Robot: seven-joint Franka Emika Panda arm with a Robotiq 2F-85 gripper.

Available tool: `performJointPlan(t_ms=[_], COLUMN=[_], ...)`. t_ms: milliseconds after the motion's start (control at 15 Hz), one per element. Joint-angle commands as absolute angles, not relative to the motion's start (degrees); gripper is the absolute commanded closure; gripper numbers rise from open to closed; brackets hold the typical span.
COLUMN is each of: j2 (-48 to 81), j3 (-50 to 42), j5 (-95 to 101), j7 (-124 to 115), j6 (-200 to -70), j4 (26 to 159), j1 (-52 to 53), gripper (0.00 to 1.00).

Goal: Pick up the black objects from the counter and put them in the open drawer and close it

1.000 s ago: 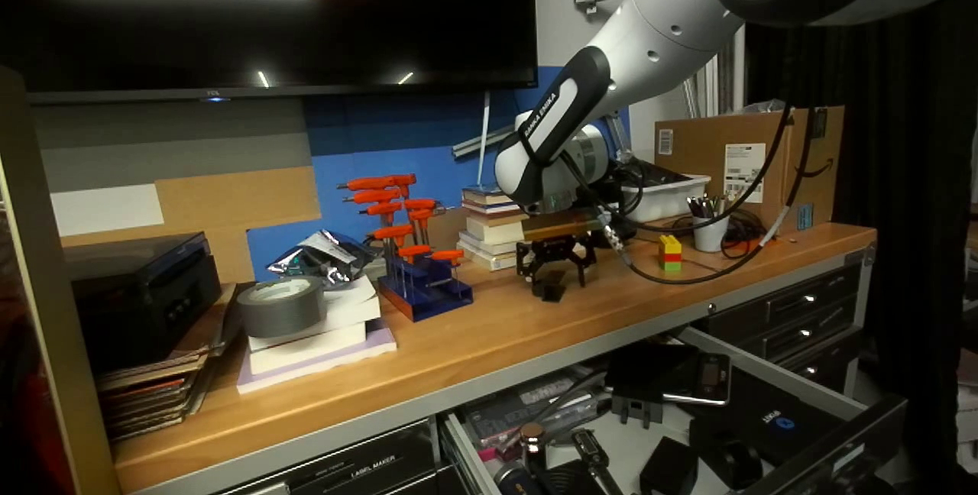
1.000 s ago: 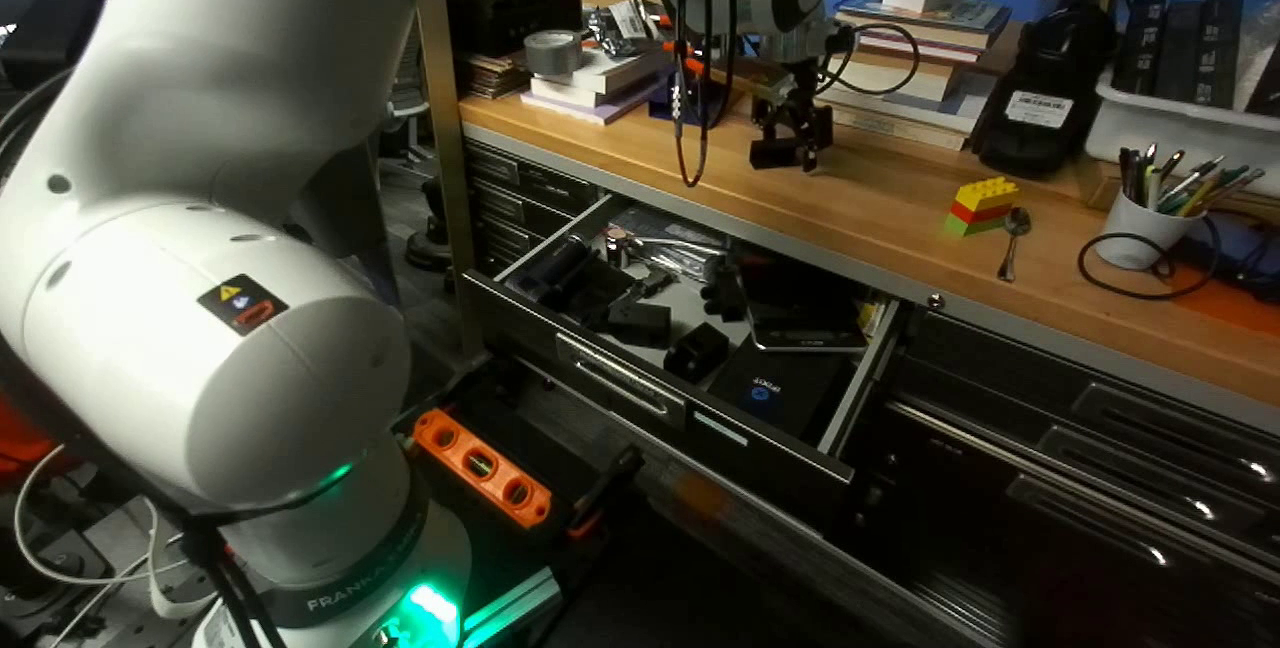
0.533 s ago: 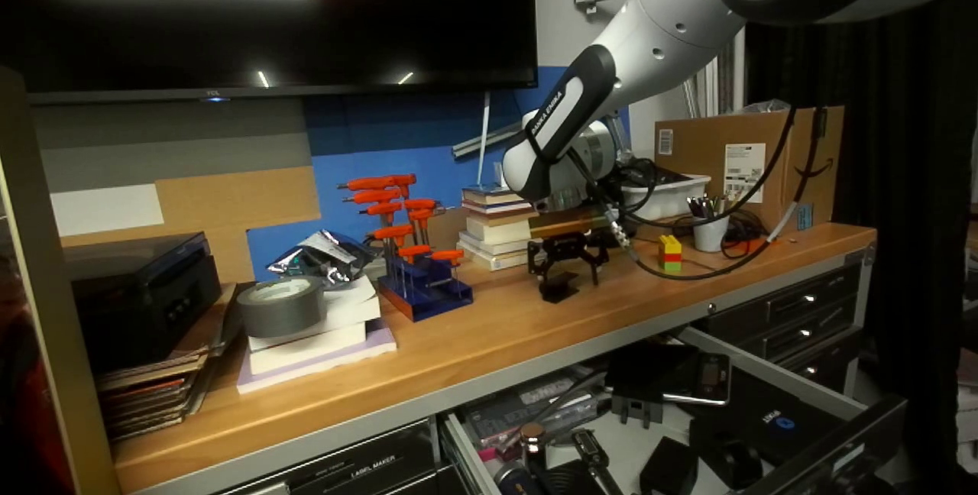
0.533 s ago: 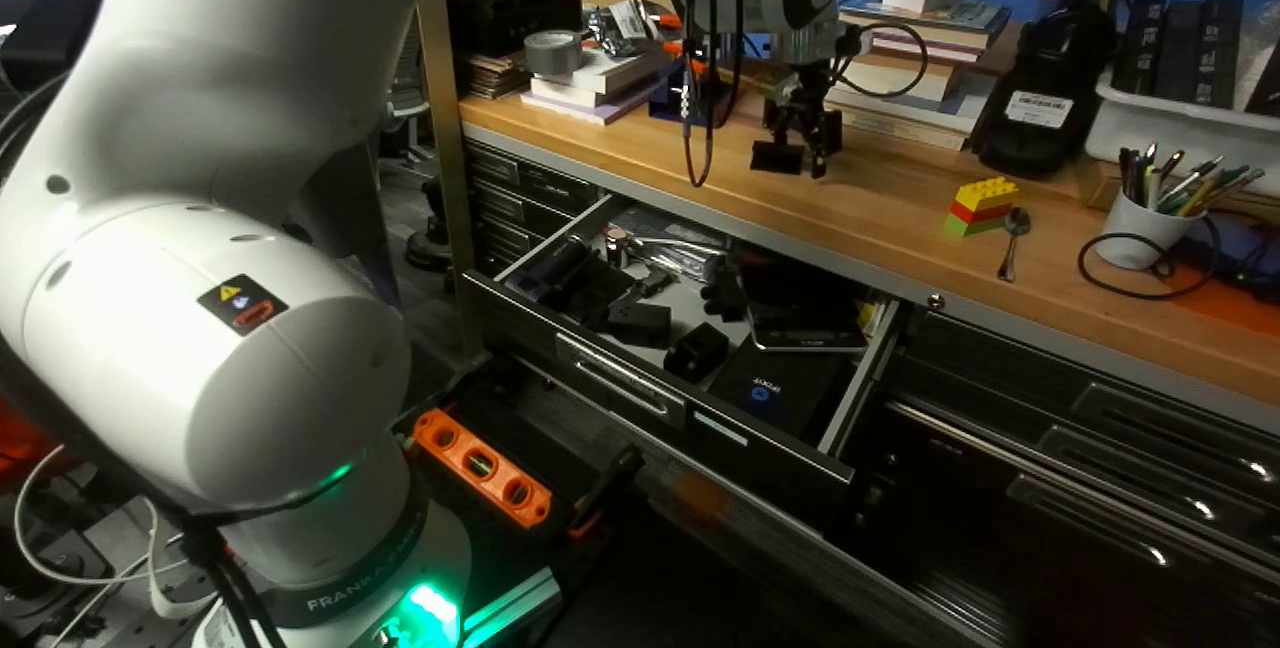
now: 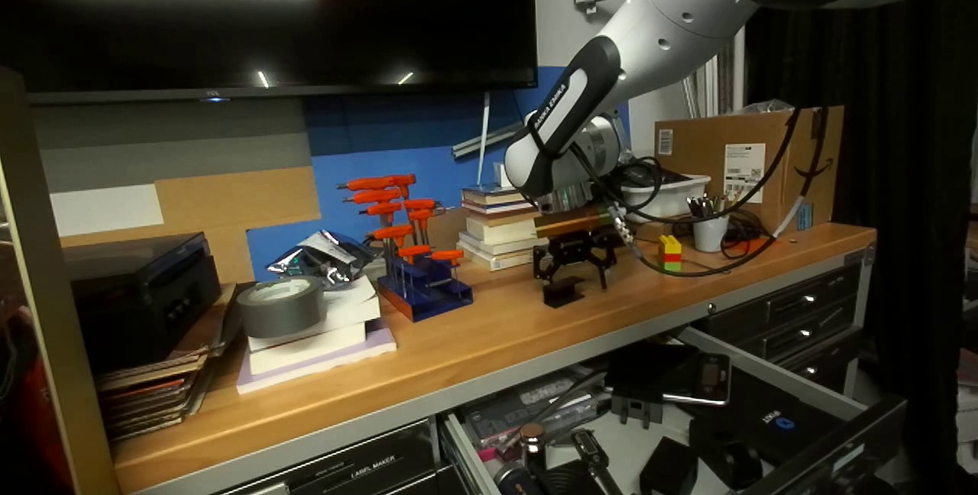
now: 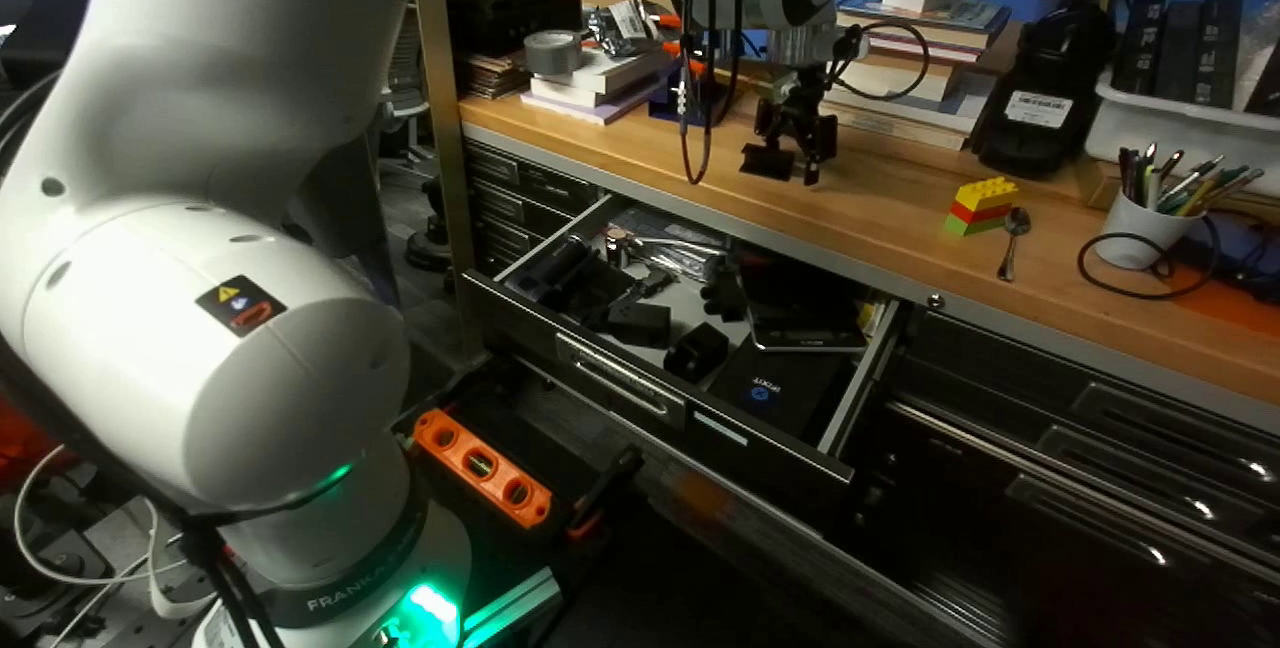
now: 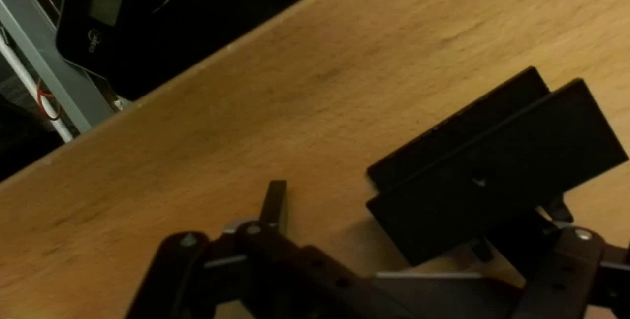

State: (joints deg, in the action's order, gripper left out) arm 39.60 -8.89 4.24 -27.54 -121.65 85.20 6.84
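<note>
A matte black block (image 5: 563, 292) is at the counter (image 5: 474, 342), under my gripper (image 5: 574, 279). The block also shows in an exterior view (image 6: 767, 162) and, large and tilted, in the wrist view (image 7: 492, 176). It is at one finger's tip, the right finger in the wrist view; I cannot tell if it touches finger or wood. The other finger is well apart, so the gripper (image 6: 795, 164) is open. Similar black blocks (image 6: 640, 324) lie in the drawer (image 6: 620, 383), which stands open in both exterior views. No second black block shows on the counter.
The drawer also holds tools and a scale (image 5: 699, 380). On the counter are stacked books (image 5: 489, 231), an orange-handled tool rack (image 5: 424, 285), toy bricks (image 6: 980, 205), a spoon (image 6: 1010, 243), a pen cup (image 6: 1140, 233) and a white bin (image 6: 1170, 133). Cables hang beside the arm.
My gripper has shifted slightly across the counter and a little toward its front edge. The black block has shifted and turned a little with it. The drawer has not moved.
</note>
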Motion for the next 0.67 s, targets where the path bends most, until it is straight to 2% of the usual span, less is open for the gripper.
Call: performJointPlan(t_ms=[0,600], j2=[35.72,31.82], j3=[-6.26,-11.07], j5=[3.33,12.71], j7=[-23.66,-39.67], j6=[-118.47,-123.28], j4=[89.98,98.23], j1=[5.81,10.47], gripper=[0.0,0.0])
